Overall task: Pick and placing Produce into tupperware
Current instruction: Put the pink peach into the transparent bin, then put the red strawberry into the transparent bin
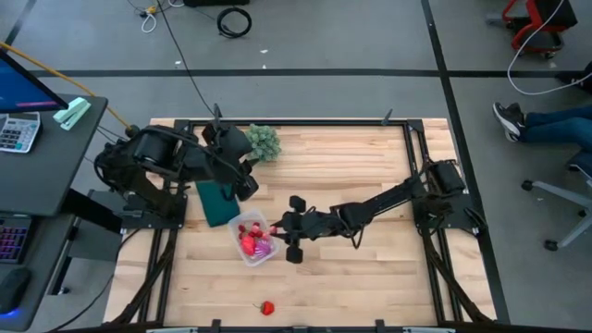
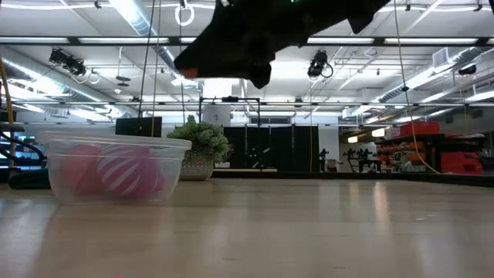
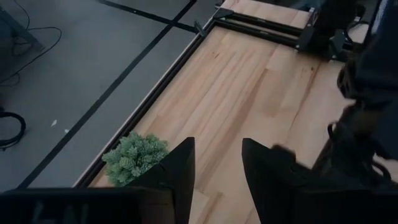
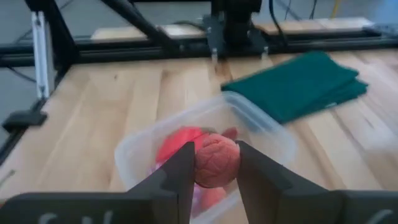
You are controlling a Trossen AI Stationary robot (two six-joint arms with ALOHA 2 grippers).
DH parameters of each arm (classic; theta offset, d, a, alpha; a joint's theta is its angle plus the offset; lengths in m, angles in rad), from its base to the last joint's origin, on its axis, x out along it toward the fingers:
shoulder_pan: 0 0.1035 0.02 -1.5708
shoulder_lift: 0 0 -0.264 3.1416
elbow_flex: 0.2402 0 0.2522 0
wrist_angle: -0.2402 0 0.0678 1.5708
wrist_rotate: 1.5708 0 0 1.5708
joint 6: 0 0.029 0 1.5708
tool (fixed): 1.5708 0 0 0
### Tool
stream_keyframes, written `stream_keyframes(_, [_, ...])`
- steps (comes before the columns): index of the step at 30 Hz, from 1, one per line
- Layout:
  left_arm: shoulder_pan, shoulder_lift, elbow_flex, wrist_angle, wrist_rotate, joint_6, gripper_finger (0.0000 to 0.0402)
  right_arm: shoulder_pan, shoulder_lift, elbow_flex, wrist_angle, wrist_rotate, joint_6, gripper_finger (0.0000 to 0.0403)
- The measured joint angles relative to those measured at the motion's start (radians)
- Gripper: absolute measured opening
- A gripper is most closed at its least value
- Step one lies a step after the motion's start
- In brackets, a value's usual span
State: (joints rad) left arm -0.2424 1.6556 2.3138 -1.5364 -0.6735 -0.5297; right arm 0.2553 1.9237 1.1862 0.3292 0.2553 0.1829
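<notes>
Tabletop overhead shows what right tool point(image 4: 213, 167) pinches: pink produce point(image 4: 216, 160).

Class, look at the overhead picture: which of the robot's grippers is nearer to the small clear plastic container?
Right. The right gripper hangs at the small clear plastic container's edge, holding a pinkish-red bumpy toy fruit. The left gripper sits farther back, above the dark green flat piece.

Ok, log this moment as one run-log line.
right claw: shut on pink fruit, over tupperware | left claw: open, empty, near plant | loose: red fruit on table
</notes>
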Motion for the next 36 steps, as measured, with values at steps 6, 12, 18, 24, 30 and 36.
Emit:
stream_keyframes(6, [0.017,0.000,0.000,-0.003,0.000,0.000,0.0141,-0.003,0.133,0.077,0.082,-0.026,-0.006,0.0114])
stream_keyframes(12, [0.017,0.000,0.000,-0.011,0.000,0.003,0.0142,-0.022,0.223,0.201,-0.027,-0.022,-0.059,0.0114])
stream_keyframes(18, [0.017,0.000,0.000,-0.026,0.001,-0.001,0.0135,-0.041,0.273,0.301,-0.193,-0.028,-0.057,0.0128])
stream_keyframes(24, [0.017,0.000,0.000,-0.029,0.001,-0.008,0.0141,-0.051,0.292,0.317,-0.235,-0.033,-0.056,0.0157])
stream_keyframes(30, [0.017,0.000,0.000,-0.029,0.001,-0.009,0.0143,-0.057,0.270,0.314,-0.256,-0.030,-0.056,0.0195])
stream_keyframes(36, [0.017,0.000,0.000,-0.029,0.000,-0.029,0.0138,-0.051,0.251,0.314,-0.257,-0.034,-0.048,0.0219])
